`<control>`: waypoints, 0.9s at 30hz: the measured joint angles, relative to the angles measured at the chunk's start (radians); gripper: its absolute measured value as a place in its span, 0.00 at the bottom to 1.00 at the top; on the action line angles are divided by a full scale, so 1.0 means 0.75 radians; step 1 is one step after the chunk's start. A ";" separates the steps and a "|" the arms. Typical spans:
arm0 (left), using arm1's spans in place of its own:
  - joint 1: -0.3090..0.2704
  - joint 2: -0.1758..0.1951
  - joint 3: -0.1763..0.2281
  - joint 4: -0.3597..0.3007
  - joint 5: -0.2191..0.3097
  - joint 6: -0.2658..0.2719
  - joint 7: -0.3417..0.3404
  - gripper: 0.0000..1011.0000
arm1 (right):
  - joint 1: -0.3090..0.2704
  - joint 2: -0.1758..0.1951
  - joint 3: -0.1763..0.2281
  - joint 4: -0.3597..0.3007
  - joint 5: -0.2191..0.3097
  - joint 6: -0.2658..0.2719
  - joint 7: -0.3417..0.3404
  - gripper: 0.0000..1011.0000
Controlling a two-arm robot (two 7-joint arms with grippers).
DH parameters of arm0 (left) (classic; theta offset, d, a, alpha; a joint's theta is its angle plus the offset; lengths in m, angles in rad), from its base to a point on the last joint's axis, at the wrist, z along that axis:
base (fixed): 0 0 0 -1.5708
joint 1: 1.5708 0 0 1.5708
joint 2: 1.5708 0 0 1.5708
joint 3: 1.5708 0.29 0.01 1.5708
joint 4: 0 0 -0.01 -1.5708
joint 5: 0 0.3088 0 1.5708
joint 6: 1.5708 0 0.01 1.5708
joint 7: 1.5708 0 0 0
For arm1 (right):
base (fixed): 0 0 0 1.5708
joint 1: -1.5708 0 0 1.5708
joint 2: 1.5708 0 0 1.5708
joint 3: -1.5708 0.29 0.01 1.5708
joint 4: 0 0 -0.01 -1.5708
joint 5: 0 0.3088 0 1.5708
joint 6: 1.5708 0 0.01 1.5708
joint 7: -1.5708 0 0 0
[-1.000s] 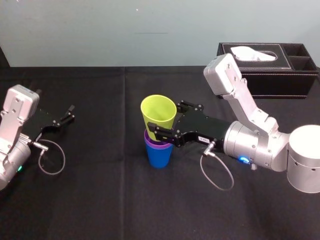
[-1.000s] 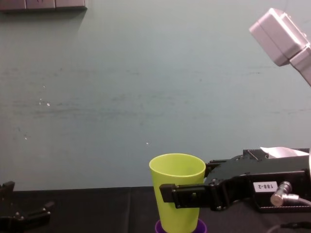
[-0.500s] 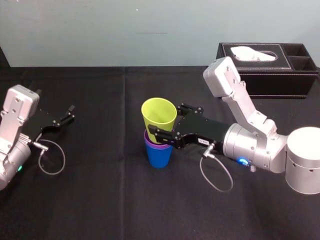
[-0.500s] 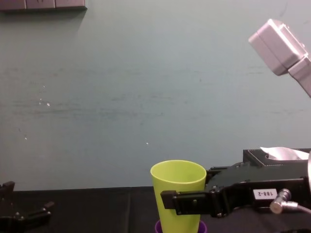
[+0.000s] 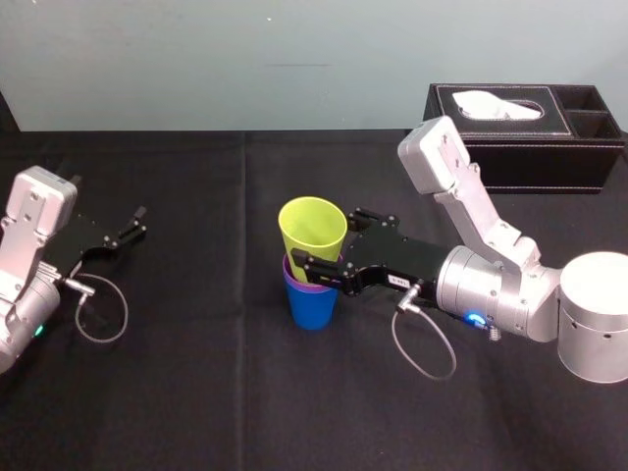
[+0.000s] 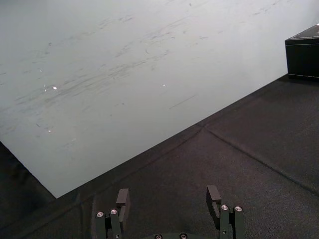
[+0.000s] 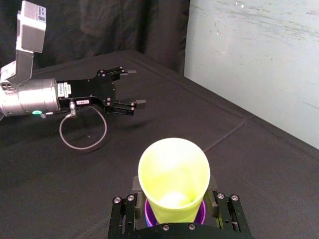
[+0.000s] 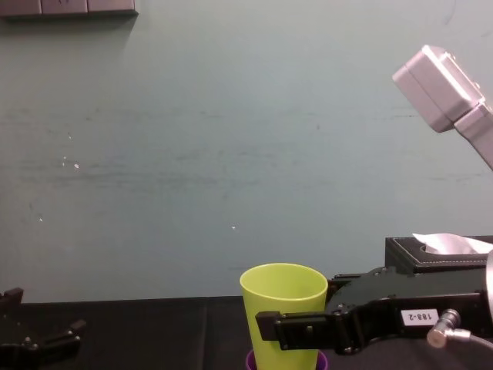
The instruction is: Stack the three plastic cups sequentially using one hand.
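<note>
- Head view: my right claw [image 5: 329, 237] reaches in from the right to the middle of the black worktop [image 5: 196, 383] and is clenched on the yellow-green cup [image 5: 312, 231], one finger on its near side and one on its far side. The cup's lower part sits in the mouth of the purple cup [image 5: 290, 278], which shows as a thin rim nested in the blue cup [image 5: 312, 309]. The blue cup stands on the worktop, and most of the yellow-green wall rises above the other two. My left claw [image 5: 137, 223] lies parked at the left edge of the worktop, well apart from the cups, its fingers spread. A black tissue box [image 5: 530, 147] stands at the far right corner.
- Left wrist view: the left claw's two fingers stand apart with bare black cloth between them. A pale wall [image 6: 124, 74] rises beyond, and a corner of the tissue box shows at the edge.
- Right wrist view: the yellow-green cup sits upright between my right claw's fingers, its mouth open towards the camera, with the purple rim ringing its base. The left claw lies far off on the cloth, released.
- Chest view: one finger of the right claw crosses the front of the yellow-green cup a little below its rim. A sliver of purple shows under the cup's base. The claw body carries a small white label [image 8: 417, 317].
</note>
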 joint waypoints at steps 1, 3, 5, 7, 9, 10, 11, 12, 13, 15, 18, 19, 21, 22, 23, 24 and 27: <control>0.000 0.000 0.000 0.000 0.000 0.000 0.000 1.00 | 0.000 0.000 0.000 0.000 0.000 0.000 0.000 0.72; 0.000 0.000 0.000 0.000 0.000 0.000 0.000 1.00 | 0.000 0.000 0.000 0.000 0.000 0.000 0.000 0.72; 0.000 0.000 0.000 0.000 0.000 0.000 0.000 1.00 | 0.000 0.000 0.000 0.000 0.000 0.000 0.000 0.72; 0.000 0.000 0.000 0.000 0.000 0.000 0.000 1.00 | 0.000 0.000 0.000 0.000 0.000 0.000 0.000 0.72; 0.000 0.000 0.000 0.000 0.000 0.000 0.000 1.00 | 0.000 0.000 0.000 0.000 0.000 0.001 0.000 0.72; 0.000 0.000 0.000 0.000 0.000 0.000 0.000 1.00 | 0.000 0.000 0.000 0.000 0.000 0.001 0.000 0.72; 0.000 0.000 0.000 0.000 0.000 0.000 0.000 1.00 | 0.000 0.000 0.000 0.000 0.000 0.001 0.000 0.74; 0.000 0.000 0.000 0.000 0.000 0.000 0.000 1.00 | -0.001 0.000 0.000 0.000 0.000 0.001 0.000 0.76; 0.000 0.000 0.000 0.000 0.000 0.000 0.000 1.00 | 0.000 0.000 0.000 0.000 0.000 0.001 0.000 0.78; 0.000 0.000 0.000 0.000 0.000 0.000 0.000 1.00 | -0.001 0.000 0.001 -0.001 0.000 0.001 0.000 0.84; 0.000 0.000 0.000 0.000 0.000 0.000 0.000 1.00 | 0.000 0.000 0.001 -0.001 0.000 0.001 0.000 0.92; 0.000 0.000 0.000 0.000 0.000 0.000 0.000 1.00 | -0.001 0.000 0.001 -0.001 -0.001 0.001 0.000 0.94; 0.000 0.000 0.000 0.000 0.000 0.000 0.000 1.00 | -0.001 0.000 0.001 -0.001 -0.001 0.001 0.000 0.99; 0.000 0.000 0.000 0.000 0.000 0.000 0.000 1.00 | -0.001 0.000 0.001 -0.001 -0.001 0.001 0.000 0.99; 0.000 0.000 0.000 0.000 0.000 0.000 0.000 1.00 | -0.001 0.000 0.001 -0.001 -0.001 0.001 0.000 0.99; 0.000 0.000 0.000 0.000 0.000 0.000 0.000 1.00 | -0.001 0.000 0.002 -0.002 -0.001 0.001 0.000 0.99; 0.000 0.000 0.000 0.000 0.000 0.000 0.000 1.00 | -0.001 0.000 0.002 -0.002 -0.001 0.001 0.000 0.99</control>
